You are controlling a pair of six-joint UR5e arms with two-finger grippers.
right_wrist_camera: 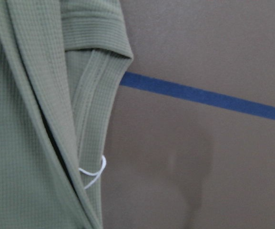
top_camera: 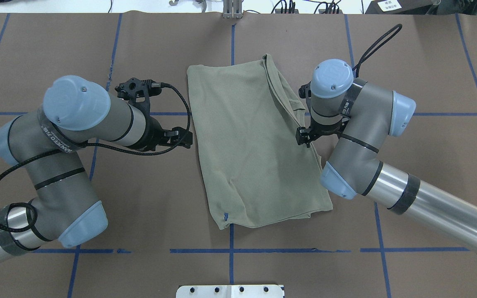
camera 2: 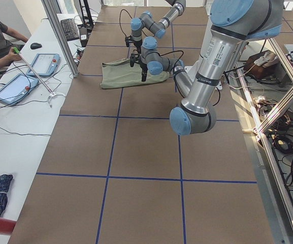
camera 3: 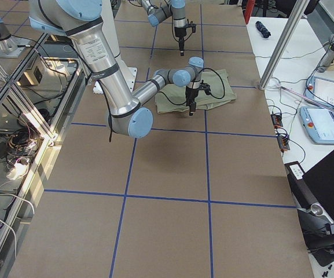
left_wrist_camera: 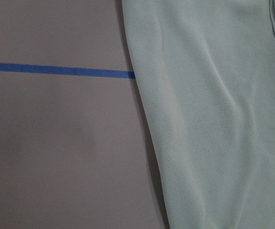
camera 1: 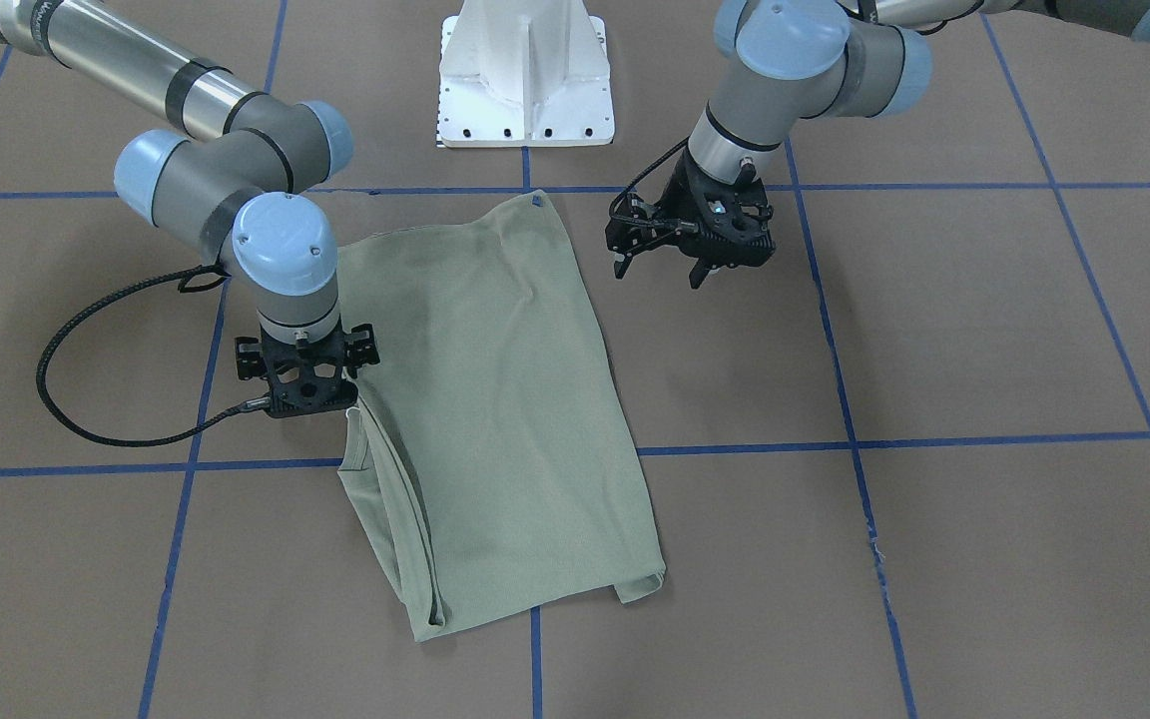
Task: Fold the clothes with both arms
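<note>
Two arms hang over the brown counter (camera 1: 984,330), one on each side of a sage-green shirt (camera 1: 495,399). The shirt lies flat, folded into a long rectangle. It sits just out from the white pedestal (camera 1: 525,80), well in from the counter's edges, and it crosses a blue tape line (camera 1: 934,439).

The left tool (camera 1: 660,272) is tilted above bare counter, just beside the shirt's plain folded edge and clear of the cloth. Its fingers are spread wide with nothing between them.

The right tool (camera 1: 307,394) points straight down at the opposite long edge, where the layers stack up. It stands wide open, low at the cloth's edge. Its wrist camera looks down on a ribbed cuff (right_wrist_camera: 96,24), a seamed edge and a small white thread loop (right_wrist_camera: 95,171).
</note>
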